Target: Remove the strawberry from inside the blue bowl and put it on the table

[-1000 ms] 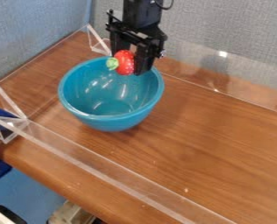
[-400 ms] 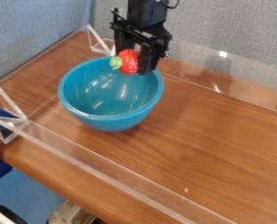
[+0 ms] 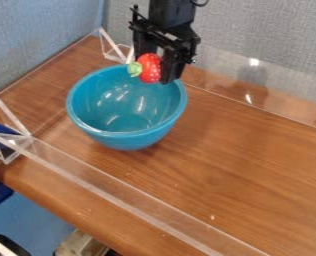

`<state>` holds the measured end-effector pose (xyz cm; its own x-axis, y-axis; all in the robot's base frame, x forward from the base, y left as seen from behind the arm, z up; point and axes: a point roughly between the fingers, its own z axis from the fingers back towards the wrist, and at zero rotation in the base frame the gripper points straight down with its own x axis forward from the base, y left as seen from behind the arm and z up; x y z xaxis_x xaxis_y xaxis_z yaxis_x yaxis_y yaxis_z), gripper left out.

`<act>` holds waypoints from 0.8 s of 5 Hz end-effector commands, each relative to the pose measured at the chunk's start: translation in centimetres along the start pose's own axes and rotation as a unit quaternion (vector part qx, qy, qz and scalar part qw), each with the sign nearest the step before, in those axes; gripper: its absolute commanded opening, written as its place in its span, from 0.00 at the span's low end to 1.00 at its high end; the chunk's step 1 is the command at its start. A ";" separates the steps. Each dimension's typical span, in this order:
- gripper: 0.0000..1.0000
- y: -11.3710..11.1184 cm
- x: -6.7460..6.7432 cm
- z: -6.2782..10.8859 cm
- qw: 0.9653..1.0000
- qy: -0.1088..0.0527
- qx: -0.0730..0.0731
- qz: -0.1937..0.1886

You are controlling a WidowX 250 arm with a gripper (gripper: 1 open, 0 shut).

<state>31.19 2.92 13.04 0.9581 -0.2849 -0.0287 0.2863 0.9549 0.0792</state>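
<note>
The strawberry [image 3: 149, 68], red with a green top, hangs above the far rim of the blue bowl [image 3: 121, 118], held between the black fingers of my gripper [image 3: 151, 70]. The gripper points straight down and is shut on the berry. The turquoise bowl sits on the brown wood-grain table [image 3: 241, 170] at the left, and its inside looks bare. The berry is clear of the bowl's wall.
Low clear acrylic walls [image 3: 107, 185] edge the table along the front, left and back. A grey fabric backdrop stands behind. Bare wood lies to the right of the bowl.
The gripper with the strawberry has drifted slightly right and up; the bowl has stayed in place.
</note>
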 end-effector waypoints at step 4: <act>0.00 -1.1 -0.2 3.9 0.998 -0.051 0.029 -0.023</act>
<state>30.76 1.79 14.79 0.9438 -0.3304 0.0040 0.3280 0.9381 0.1114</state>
